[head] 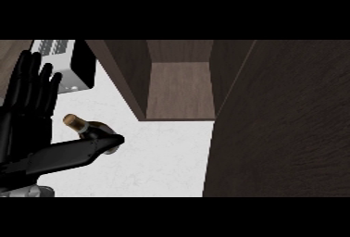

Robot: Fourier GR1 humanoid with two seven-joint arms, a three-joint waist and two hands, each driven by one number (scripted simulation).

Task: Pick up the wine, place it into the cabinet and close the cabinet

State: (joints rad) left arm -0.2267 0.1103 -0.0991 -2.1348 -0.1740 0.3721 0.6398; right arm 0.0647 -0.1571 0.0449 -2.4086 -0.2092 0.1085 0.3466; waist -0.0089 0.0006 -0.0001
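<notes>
At left | robot hand (31, 134) open, fingers straight | wine (85, 127) behind thumb

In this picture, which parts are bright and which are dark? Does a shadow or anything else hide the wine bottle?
Head view: the white counter is the brightest part. The wooden panel at the right is very dark. The cabinet's inside is mid-brown. No shadow hides the wine bottle, but the thumb of the black left hand covers part of its body.
</notes>
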